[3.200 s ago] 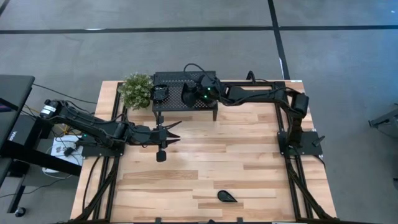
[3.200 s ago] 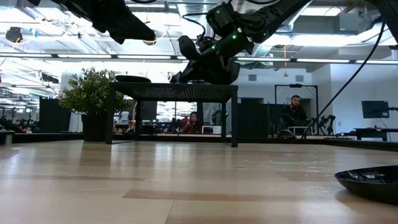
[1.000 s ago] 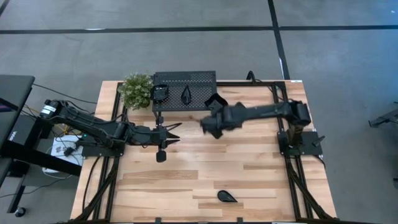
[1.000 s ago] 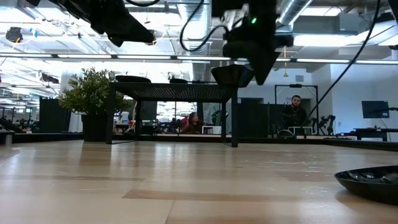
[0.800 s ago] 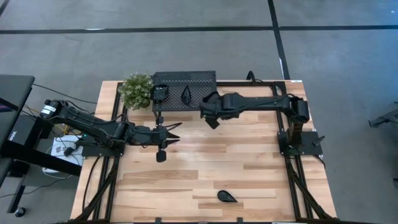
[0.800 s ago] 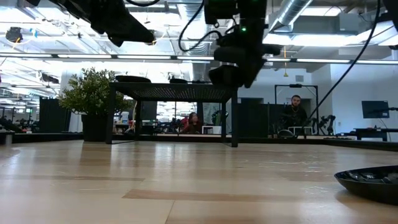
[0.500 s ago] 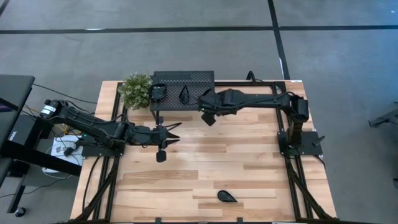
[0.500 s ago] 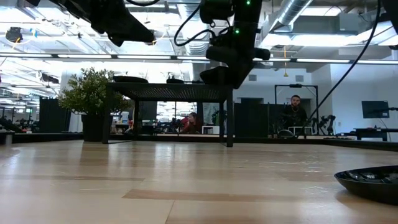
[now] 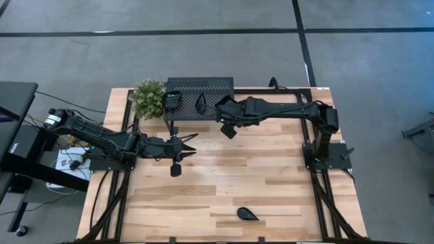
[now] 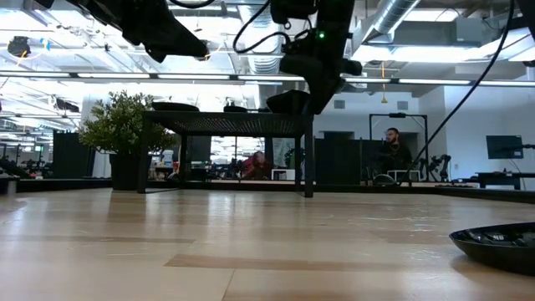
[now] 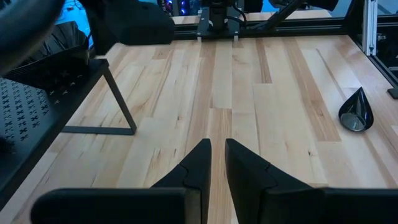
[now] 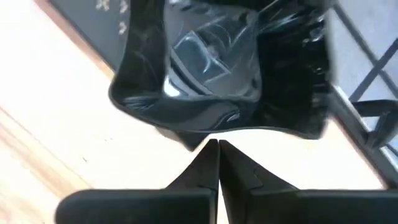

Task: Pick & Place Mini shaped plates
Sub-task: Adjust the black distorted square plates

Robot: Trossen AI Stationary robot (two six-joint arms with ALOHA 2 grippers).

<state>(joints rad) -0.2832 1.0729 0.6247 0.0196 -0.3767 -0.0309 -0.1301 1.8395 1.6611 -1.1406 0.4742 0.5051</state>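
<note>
My right gripper [image 9: 228, 129], just above frame centre in the high view, is pinched shut, empty, beside 1 squarish plate [image 12: 217, 74] on the rack [image 9: 215, 88]; my left gripper [image 9: 178, 161], fingers nearly together, holds nothing at centre-left.

Right gripper [image 9: 228, 129] fingers pinched together, left gripper [image 9: 178, 156] hovering

I saw the right gripper [image 9: 228, 127] shut and empty beside a squarish plate [image 9: 229, 130] on the rack [image 9: 217, 88] at the tabletop's [image 9: 271, 176] far edge; my left gripper [image 9: 178, 159] hovered mid-left, a teardrop plate [image 9: 247, 214] near the front edge.
</note>
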